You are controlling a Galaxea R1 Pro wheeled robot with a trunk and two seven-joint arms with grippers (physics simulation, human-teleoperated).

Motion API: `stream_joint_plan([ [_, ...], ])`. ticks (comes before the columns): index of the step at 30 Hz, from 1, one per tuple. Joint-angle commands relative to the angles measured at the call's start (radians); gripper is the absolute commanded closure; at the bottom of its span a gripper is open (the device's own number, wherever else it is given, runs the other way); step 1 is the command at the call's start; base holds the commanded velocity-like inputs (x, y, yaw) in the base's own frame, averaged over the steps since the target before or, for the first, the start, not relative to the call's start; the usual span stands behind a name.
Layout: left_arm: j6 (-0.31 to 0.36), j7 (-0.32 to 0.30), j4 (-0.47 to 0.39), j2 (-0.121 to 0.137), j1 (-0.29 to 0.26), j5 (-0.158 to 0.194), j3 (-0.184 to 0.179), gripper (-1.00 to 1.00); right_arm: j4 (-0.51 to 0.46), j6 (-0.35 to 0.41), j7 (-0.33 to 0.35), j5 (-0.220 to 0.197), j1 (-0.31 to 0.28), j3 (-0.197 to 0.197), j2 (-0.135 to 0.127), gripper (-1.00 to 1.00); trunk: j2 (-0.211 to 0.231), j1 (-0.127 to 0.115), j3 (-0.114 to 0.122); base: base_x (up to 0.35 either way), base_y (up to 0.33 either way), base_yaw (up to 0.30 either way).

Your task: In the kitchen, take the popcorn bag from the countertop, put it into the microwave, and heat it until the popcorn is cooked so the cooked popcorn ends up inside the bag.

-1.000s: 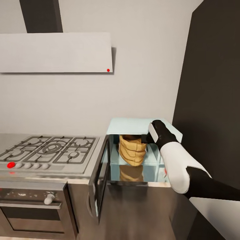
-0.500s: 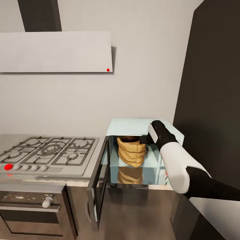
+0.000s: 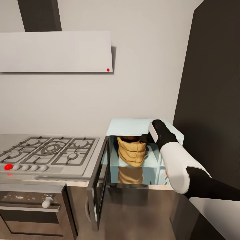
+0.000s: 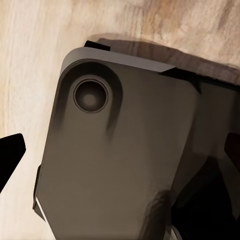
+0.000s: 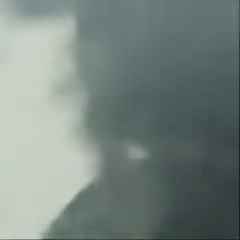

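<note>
a grey gas hob (image 3: 50,151) with dark grates sits at the left, a row of pale knobs along its front edge and one red knob (image 3: 8,166) at the far left of that row. below it is a dark built-in oven (image 3: 31,213) with a white knob (image 3: 47,201) on its control strip. above the hob, a flat pale extractor hood (image 3: 55,51) hangs on the light grey wall (image 3: 143,66), a small red dot (image 3: 108,70) at its lower right corner and a dark chimney (image 3: 40,15) rising from it. a tall dark panel (image 3: 213,93) stands at the right. the left wrist view shows a dark rounded plate with a circular recess (image 4: 91,95) over a pale wooden floor (image 4: 35,55).
</note>
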Motion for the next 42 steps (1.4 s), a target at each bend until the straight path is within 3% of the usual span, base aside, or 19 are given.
stream_joint_plan([
  [1, -0.002, -0.001, -0.001, 0.000, 0.000, 0.005, 0.001, -1.00, -0.008, 0.003, 0.003, 0.009, -0.001, -0.008, 0.002, -1.00, -0.001, 0.000, -0.001, -0.033, 0.000, 0.000],
  [12, -0.002, 0.005, -0.001, -0.002, 0.000, 0.005, 0.003, -1.00, -0.022, 0.003, 0.009, 0.007, -0.001, -0.010, 0.002, -1.00, -0.001, 0.000, -0.001, -0.298, 0.000, 0.000],
  [19, -0.002, 0.005, -0.001, -0.002, 0.000, 0.005, 0.002, -1.00, -0.258, 0.003, 0.123, 0.007, -0.001, -0.008, 0.002, -1.00, -0.001, 0.000, -0.001, -0.306, 0.000, 0.000],
  [22, -0.002, 0.005, -0.001, -0.002, 0.000, 0.005, 0.002, -1.00, -0.292, 0.003, 0.133, 0.006, 0.000, -0.007, 0.002, -1.00, -0.001, 0.000, -0.001, -0.297, 0.000, 0.000],
  [31, -0.002, 0.005, -0.001, -0.002, 0.000, 0.005, 0.002, -1.00, -0.286, 0.003, 0.131, 0.011, 0.015, -0.002, 0.002, -1.00, -0.001, 0.000, -0.001, -0.164, 0.000, 0.000],
  [36, -0.002, 0.005, -0.001, -0.002, 0.000, 0.005, 0.002, -1.00, -0.285, 0.003, 0.132, 0.012, 0.068, -0.002, 0.002, -1.00, -0.001, 0.000, -0.001, -0.003, 0.000, 0.000],
  [42, -0.002, 0.005, -0.001, -0.002, 0.000, 0.005, 0.002, -1.00, -0.284, 0.003, 0.133, 0.014, 0.083, 0.000, 0.002, -1.00, -0.001, 0.000, -0.001, 0.000, 0.000, 0.000],
])
